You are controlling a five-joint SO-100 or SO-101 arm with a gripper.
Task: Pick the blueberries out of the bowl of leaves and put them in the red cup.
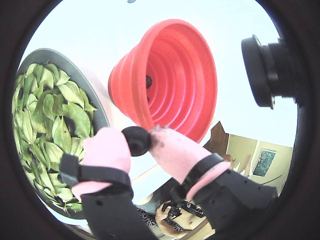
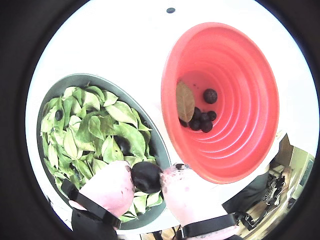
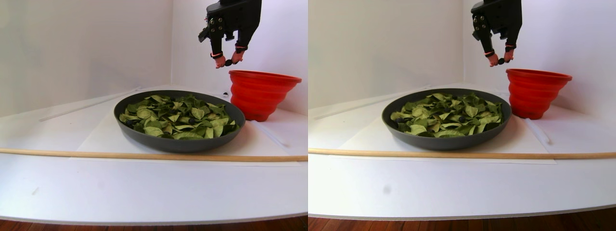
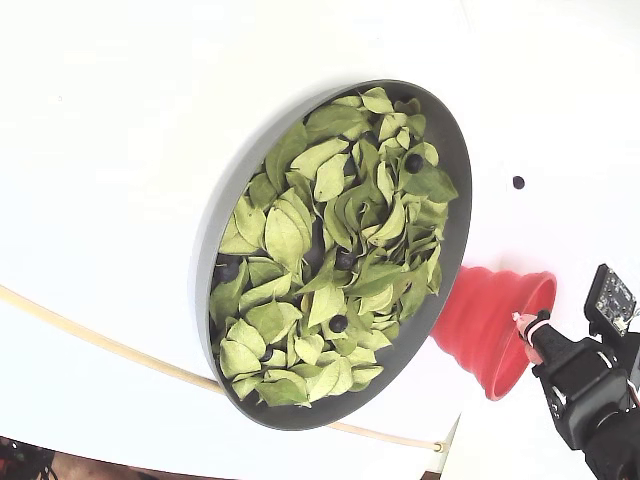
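Bench (image 3: 144, 192), white; wooden rod (image 3: 144, 155) along its front edge, black dot (image 2: 170, 10) beyond the cup. Bowl (image 3: 144, 139) of leaves (image 2: 95, 130) at centre, loose blueberries (image 4: 338, 323) among them. Red cup (image 2: 250, 150) just beside the bowl, holding several berries and one brown leaf (image 2: 185, 101). Gripper (image 2: 146, 176) hung above the cup's rim, pink fingers (image 2: 107, 187) clamped on one held blueberry (image 2: 145, 176).
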